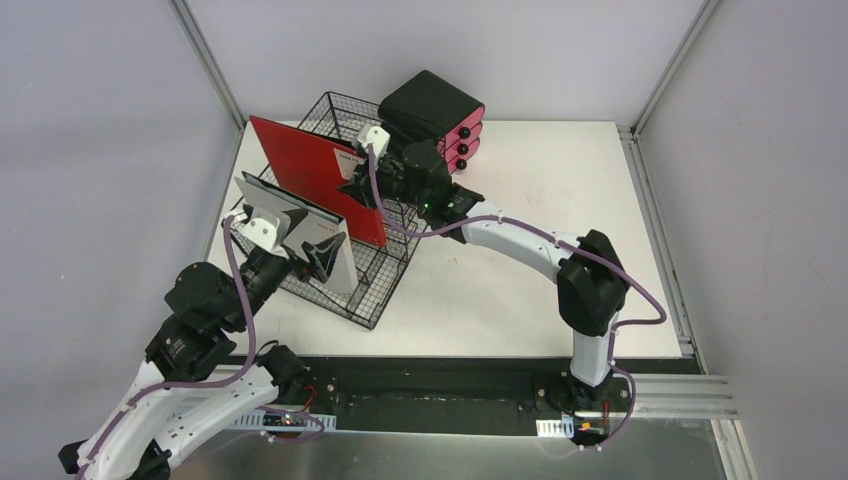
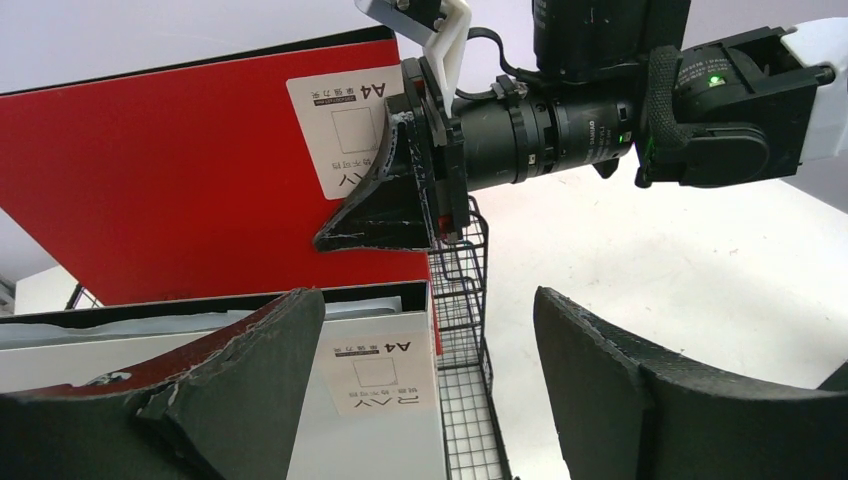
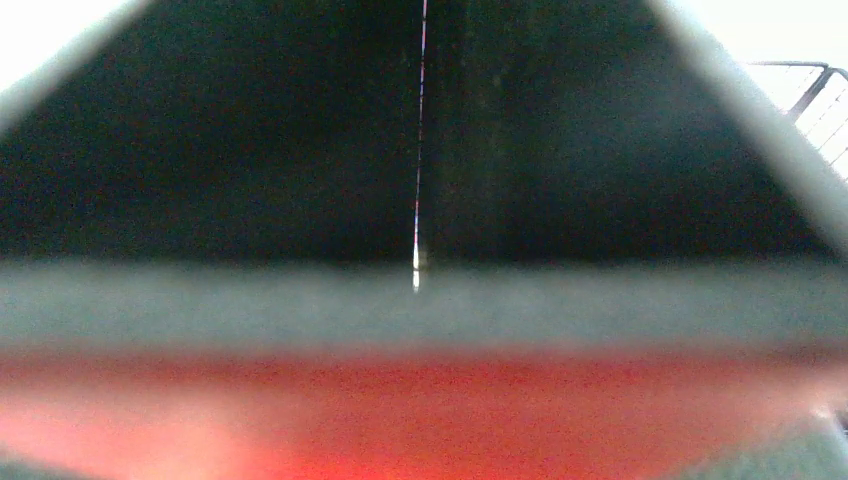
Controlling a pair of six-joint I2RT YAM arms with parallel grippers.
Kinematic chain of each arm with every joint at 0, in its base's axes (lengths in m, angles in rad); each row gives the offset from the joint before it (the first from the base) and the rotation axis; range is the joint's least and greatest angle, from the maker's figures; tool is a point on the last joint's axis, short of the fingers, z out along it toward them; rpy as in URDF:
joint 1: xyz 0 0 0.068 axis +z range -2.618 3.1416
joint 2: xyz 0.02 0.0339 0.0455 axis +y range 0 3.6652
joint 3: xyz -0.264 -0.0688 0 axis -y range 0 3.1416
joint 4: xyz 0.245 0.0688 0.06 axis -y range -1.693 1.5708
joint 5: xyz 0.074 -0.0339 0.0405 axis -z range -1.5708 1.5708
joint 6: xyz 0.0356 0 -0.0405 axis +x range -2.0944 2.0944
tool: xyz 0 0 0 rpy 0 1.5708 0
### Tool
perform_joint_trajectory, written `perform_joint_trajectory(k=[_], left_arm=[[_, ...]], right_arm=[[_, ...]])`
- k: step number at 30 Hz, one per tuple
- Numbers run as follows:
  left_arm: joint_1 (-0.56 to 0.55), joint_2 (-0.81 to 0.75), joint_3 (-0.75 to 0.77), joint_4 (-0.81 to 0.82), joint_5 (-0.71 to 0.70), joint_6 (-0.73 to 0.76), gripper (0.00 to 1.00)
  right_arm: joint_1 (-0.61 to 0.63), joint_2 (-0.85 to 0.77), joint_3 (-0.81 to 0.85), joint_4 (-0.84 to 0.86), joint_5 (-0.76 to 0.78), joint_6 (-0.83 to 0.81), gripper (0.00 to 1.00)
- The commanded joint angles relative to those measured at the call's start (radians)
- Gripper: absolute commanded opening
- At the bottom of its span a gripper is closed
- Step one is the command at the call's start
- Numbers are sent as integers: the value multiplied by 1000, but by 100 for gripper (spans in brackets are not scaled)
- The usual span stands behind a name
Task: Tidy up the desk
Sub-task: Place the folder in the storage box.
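A red folder (image 1: 310, 175) stands upright over the black wire basket (image 1: 375, 290) at the left of the white desk (image 1: 530, 200). My right gripper (image 1: 362, 190) is shut on the folder's right edge beside its A4 label; the left wrist view shows those fingers (image 2: 400, 205) pinching the red folder (image 2: 180, 180). The right wrist view is blurred: dark pads pressed together above a red surface (image 3: 420, 410). A white folder (image 1: 335, 262) leans in the basket. My left gripper (image 1: 320, 255) is open, with the white folder's (image 2: 370, 400) edge beyond its wide-apart fingers (image 2: 260, 370).
A black drawer unit with pink drawer fronts (image 1: 435, 115) stands at the back, just behind the basket. The metal frame posts rise at the desk's far corners. Bare desk surface (image 2: 680, 260) lies to the right of the basket.
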Motion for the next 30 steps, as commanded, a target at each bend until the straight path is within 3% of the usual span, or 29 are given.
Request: perform_joint_trajectory(k=[1, 9, 21, 26, 30], left_arm=[[9, -13, -3, 44, -31, 29, 79], [9, -22, -17, 48, -62, 52, 79], [11, -8, -23, 47, -73, 69, 79], [11, 6, -24, 50, -69, 72, 79], [13, 9, -25, 50, -67, 72, 79]], right_arm=[[1, -38, -13, 231, 26, -12, 0], [31, -24, -53, 343, 39, -24, 0], [46, -13, -151, 381, 137, 31, 0], [52, -28, -201, 378, 117, 30, 13], [62, -31, -182, 366, 146, 98, 3]])
